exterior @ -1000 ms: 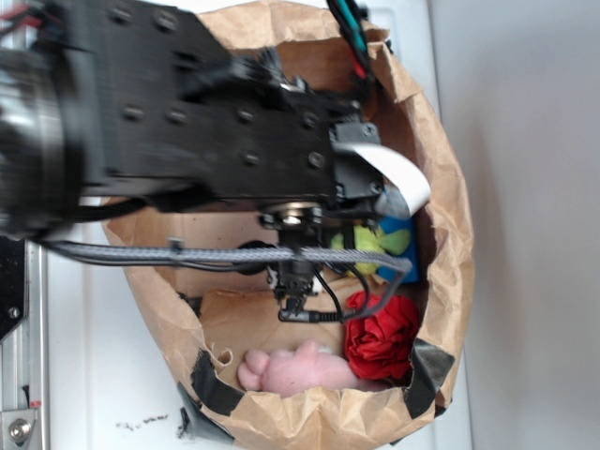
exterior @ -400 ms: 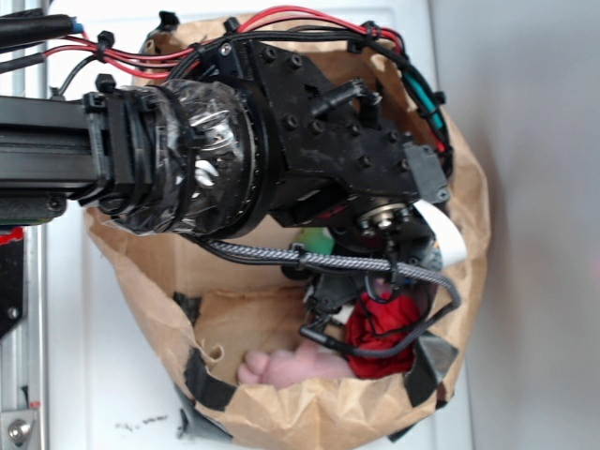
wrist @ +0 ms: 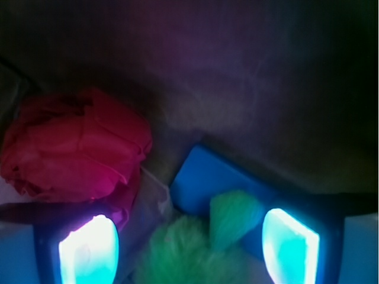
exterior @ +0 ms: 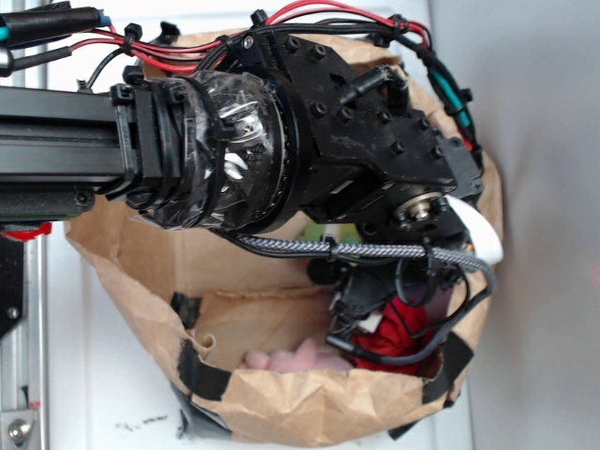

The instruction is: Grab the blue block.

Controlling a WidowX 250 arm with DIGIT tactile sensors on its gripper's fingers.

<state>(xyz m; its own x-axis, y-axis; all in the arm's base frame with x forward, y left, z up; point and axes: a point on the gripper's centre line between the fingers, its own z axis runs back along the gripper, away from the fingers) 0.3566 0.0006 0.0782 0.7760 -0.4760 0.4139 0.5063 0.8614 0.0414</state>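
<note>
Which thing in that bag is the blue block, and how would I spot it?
Look inside the brown paper bag, using the wrist view. Between the two glowing fingertips of the open gripper sits a fluffy green plush toy, with a crumpled red cloth to its left. The blue block lies just behind the plush: the only flat, smooth, straight-edged thing there.

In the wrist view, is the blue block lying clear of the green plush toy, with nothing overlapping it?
No, the green plush toy lies across the lower part of the blue block, between the open gripper fingers.
</note>
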